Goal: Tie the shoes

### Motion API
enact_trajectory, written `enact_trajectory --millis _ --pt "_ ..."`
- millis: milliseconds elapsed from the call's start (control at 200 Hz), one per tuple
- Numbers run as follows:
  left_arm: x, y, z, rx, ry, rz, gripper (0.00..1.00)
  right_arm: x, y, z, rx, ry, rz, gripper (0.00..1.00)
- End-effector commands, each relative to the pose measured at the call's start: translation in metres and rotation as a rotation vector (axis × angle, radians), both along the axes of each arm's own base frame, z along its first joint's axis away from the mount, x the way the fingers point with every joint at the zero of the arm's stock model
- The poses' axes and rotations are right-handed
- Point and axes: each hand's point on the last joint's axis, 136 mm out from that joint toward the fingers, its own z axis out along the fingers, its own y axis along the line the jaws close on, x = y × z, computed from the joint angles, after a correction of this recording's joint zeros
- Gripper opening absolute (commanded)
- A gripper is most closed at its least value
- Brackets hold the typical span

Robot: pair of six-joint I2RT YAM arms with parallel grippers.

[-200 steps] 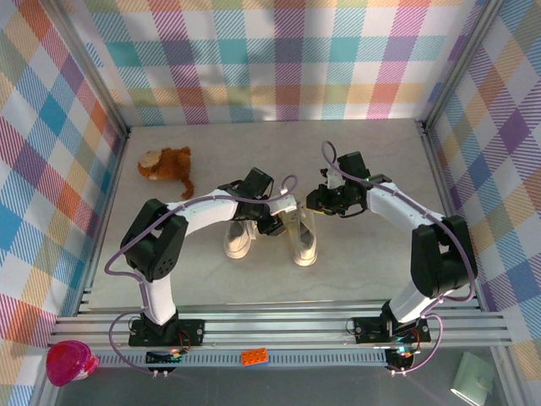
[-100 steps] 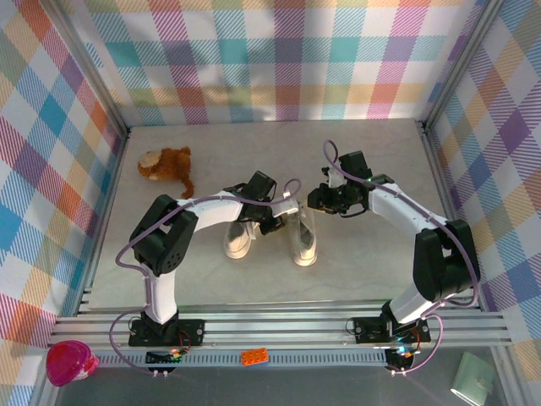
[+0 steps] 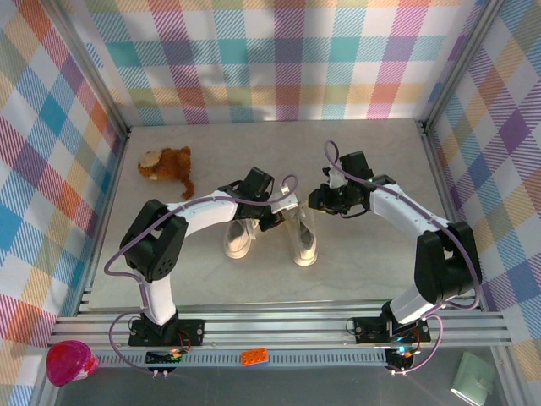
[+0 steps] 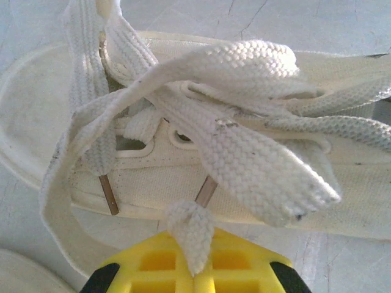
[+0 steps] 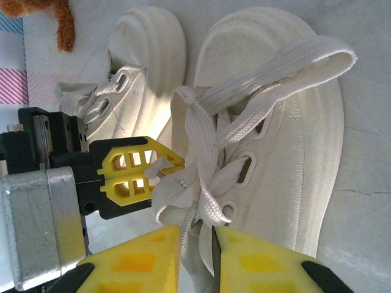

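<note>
Two cream canvas shoes stand side by side mid-table, the left shoe (image 3: 237, 243) and the right shoe (image 3: 304, 245). My left gripper (image 3: 283, 210) is at the right shoe's lacing, shut on a folded white lace (image 4: 192, 229) between its yellow fingers (image 4: 146, 262). My right gripper (image 3: 314, 200) hangs on the other side of the same shoe (image 5: 287, 140). Its yellow fingers (image 5: 131, 268) are part open around lace strands (image 5: 197, 244) running down from the half-made knot (image 5: 198, 152). The left gripper (image 5: 177, 166) faces it, pinching its lace end.
A brown plush toy (image 3: 166, 165) lies at the back left. Plaid walls enclose the table on three sides, and a metal rail (image 3: 279, 326) runs along the near edge. An orange brick (image 3: 254, 356) and a pink object (image 3: 69, 362) lie beyond the rail.
My left gripper has closed on the lace at the right shoe. Its arm swayed slightly and came back. The right arm has held still.
</note>
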Motion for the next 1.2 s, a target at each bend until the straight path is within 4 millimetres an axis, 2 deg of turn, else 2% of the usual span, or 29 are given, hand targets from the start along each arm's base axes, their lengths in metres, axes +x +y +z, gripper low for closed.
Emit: enact_trajectory --millis 0,285,530,815,1195 --pt "-0.006 -0.005 0.014 -0.028 0.012 -0.023 0.00 -0.003 -0.002 0.005 0.011 -0.008 -0.003 0.22" --pt "-0.018 0.007 -0.016 0.070 0.087 -0.049 0.00 -0.006 0.001 0.003 0.035 0.007 0.003 0.22" --pt "-0.018 0.003 -0.006 0.043 0.068 -0.065 0.00 -0.010 0.004 -0.002 0.050 0.027 0.006 0.22" --pt "-0.021 -0.002 -0.010 0.054 0.079 -0.124 0.00 -0.008 0.008 -0.004 0.065 0.039 0.007 0.21" --pt "-0.027 -0.020 0.009 -0.016 0.064 -0.162 0.00 -0.006 0.014 -0.006 0.097 0.060 0.001 0.22"
